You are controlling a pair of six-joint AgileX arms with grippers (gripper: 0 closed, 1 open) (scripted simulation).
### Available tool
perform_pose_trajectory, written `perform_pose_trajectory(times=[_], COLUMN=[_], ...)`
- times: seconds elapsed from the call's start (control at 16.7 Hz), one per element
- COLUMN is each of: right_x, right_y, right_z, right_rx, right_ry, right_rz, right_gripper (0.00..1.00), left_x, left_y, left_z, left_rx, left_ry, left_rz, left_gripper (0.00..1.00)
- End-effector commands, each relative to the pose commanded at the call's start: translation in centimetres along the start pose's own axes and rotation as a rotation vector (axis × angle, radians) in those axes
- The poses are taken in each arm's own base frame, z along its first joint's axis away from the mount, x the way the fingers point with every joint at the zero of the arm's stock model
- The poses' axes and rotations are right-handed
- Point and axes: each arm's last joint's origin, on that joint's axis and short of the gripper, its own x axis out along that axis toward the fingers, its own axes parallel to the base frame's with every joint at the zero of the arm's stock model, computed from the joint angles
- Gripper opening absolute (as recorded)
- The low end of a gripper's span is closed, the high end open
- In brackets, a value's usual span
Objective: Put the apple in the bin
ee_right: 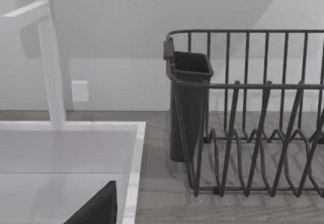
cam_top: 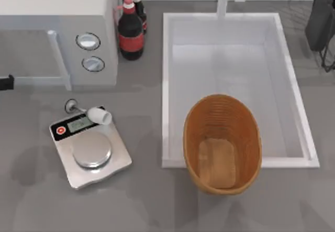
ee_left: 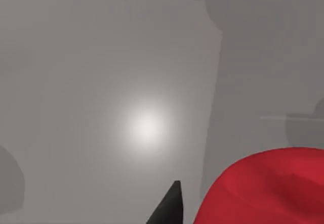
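Note:
The apple (ee_left: pixel 268 188) is a smooth bright-red round shape very close to the left wrist camera. One black fingertip (ee_left: pixel 169 211) of my left gripper stands right beside it, and the gripper is shut on the apple. In the top view my left gripper (cam_top: pixel 4 82) just shows at the table's far left edge, beside the microwave. The bin (cam_top: pixel 222 144), an oval brown wicker basket, sits across the sink's front rim at centre right with nothing in it. My right gripper (cam_top: pixel 320 20) is parked open facing the dish rack.
A white microwave (cam_top: pixel 57 28) fills the back left, with two dark red-capped bottles (cam_top: pixel 131 30) beside it. A silver scale (cam_top: pixel 91 151) with a small white cup (cam_top: pixel 100 115) lies front left. The white sink (cam_top: pixel 167 85) and a dark dish rack (ee_right: pixel 248 113) lie to the right.

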Motion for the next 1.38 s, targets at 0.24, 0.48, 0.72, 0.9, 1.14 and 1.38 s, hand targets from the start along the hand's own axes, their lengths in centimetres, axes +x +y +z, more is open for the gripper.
perform_pose_trajectory(times=[0.24, 0.48, 0.72, 0.9, 1.14, 1.38], right_x=[0.0, 0.0, 0.0, 0.0, 0.0, 0.0], right_y=[0.0, 0.0, 0.0, 0.0, 0.0, 0.0], right_z=[0.0, 0.0, 0.0, 0.0, 0.0, 0.0], right_rx=[0.000, 0.000, 0.000, 0.000, 0.000, 0.000], right_ry=[0.000, 0.000, 0.000, 0.000, 0.000, 0.000], right_rz=[0.000, 0.000, 0.000, 0.000, 0.000, 0.000], right_gripper=[1.00, 1.00, 1.00, 1.00, 1.00, 1.00], left_x=[-4.1, -5.3, -5.3, -6.9, -9.7, -12.1], left_y=[-1.9, -2.7, -2.6, -2.4, -3.1, -6.8], left_z=[-0.8, -1.1, -0.9, -0.1, 1.8, 3.5], left_rx=[0.100, 0.146, 0.148, 0.216, 0.458, 0.905], left_ry=[0.009, 0.004, 0.002, -0.039, -0.078, -0.080], left_rz=[-0.028, -0.046, -0.042, -0.027, 0.005, 0.028], left_gripper=[0.00, 0.00, 0.00, 0.00, 0.00, 0.00])
